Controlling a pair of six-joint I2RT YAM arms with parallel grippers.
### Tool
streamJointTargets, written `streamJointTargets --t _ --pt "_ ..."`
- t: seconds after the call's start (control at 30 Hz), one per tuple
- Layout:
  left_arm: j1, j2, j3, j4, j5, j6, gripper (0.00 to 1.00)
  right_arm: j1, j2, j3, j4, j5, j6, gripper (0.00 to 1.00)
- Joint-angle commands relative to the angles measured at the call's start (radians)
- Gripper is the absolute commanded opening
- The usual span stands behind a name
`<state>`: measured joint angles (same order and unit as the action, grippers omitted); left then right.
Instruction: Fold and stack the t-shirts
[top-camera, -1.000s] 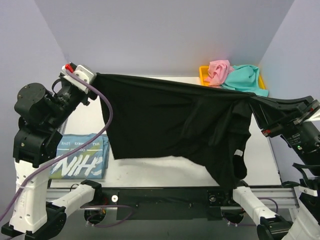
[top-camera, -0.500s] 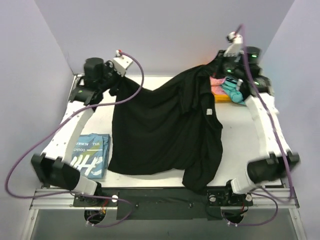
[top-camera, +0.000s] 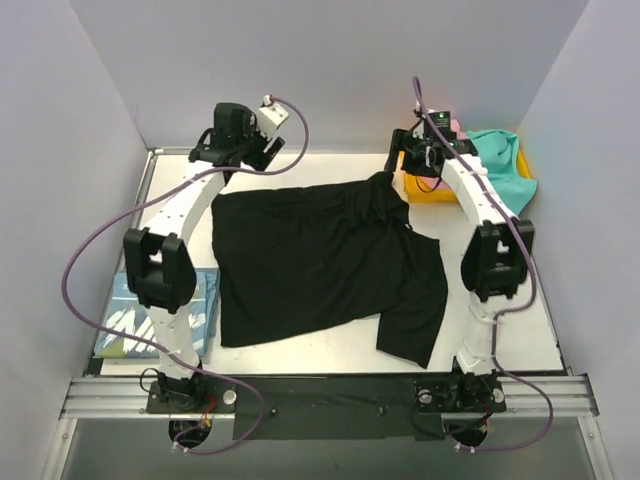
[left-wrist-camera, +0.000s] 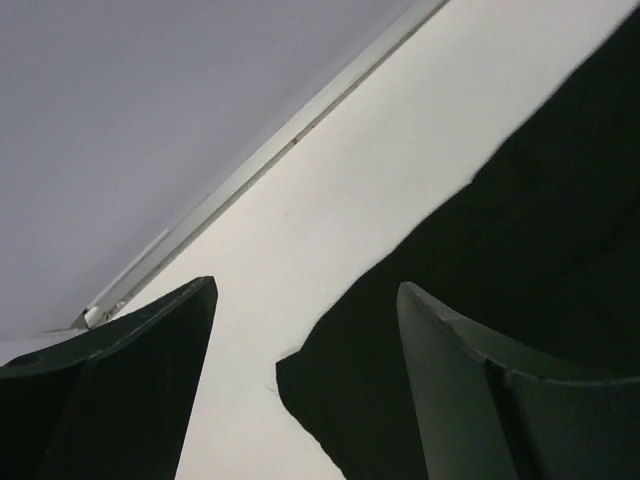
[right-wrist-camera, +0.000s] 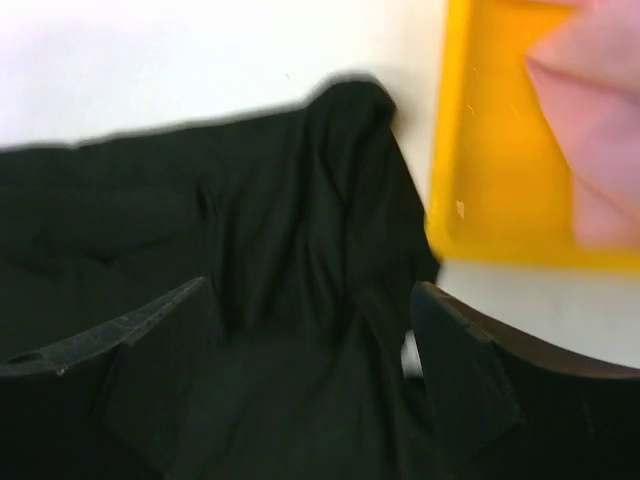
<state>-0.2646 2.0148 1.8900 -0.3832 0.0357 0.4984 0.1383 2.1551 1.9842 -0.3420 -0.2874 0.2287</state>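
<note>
fig. one black soft cloth t-shirt (top-camera: 310, 260) lying spread on the white table (top-camera: 300, 358), seen from above and from both wrists. its far edge runs left to right, spanning the gap between the two arms; the near right part, ending in a sleeve, trails toward the arm bases and looks rumpled and doubled over. the left gripper (left-wrist-camera: 305, 300) hovers over the far left corner of the cloth, jaws wide and empty, the corner lying just below and slightly to the right-finger side. the right gripper (right-wrist-camera: 310, 290) hangs over the bunched far right corner, jaws likewise wide, nothing held; that corner lies just beside the yellow plastic tray (right-wrist-camera: 480, 150), which holds a pink t-shirt (right-wrist-camera: 590, 120) and a teal t-shirt (top-camera: 495, 160). a folded light blue t-shirt with white lettering (top-camera: 130, 325) rests at the near left, partly hidden by the left arm. judged: each arm is nearest its own far corner, so a fold toward the near edge would probably start there, the right side needing smoothing first.
</note>
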Motion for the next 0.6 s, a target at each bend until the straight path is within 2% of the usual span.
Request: streamJointTargets --t 0.0,0.03,0.07,0.13,0.17,0.27,0.3,0.43,0.57 --pt "0.002 -0.288 -0.186 -0.127 0.269 0.116 0.80 0.035 -0.427 -0.265 -0.149 0.272 0.001 0.76" --pt "0.001 -0.330 -0.239 -0.173 0.336 0.146 0.74 0.040 -0.467 -0.391 -0.184 0.313 0.032 0.75" --pt "0.001 -0.422 -0.359 -0.199 0.363 0.199 0.72 0.047 -0.550 -0.447 -0.208 0.365 0.049 0.74" --pt "-0.008 -0.554 -0.516 -0.310 0.426 0.303 0.70 0.058 -0.656 -0.664 -0.273 0.402 0.102 0.73" --pt "-0.025 -0.623 -0.573 -0.398 0.441 0.356 0.69 0.064 -0.691 -0.706 -0.320 0.410 0.148 0.72" --pt "-0.099 -0.770 -0.818 -0.502 0.408 0.495 0.70 0.075 -0.826 -0.937 -0.382 0.381 0.266 0.71" --pt "-0.142 -0.841 -0.859 -0.541 0.385 0.523 0.70 0.076 -0.869 -0.978 -0.399 0.373 0.288 0.70" --pt "-0.293 -0.999 -1.100 -0.571 0.299 0.503 0.77 0.109 -0.991 -1.194 -0.411 0.329 0.408 0.70" --pt "-0.329 -1.057 -1.252 -0.469 0.187 0.467 0.85 0.126 -1.009 -1.334 -0.361 0.320 0.471 0.70"
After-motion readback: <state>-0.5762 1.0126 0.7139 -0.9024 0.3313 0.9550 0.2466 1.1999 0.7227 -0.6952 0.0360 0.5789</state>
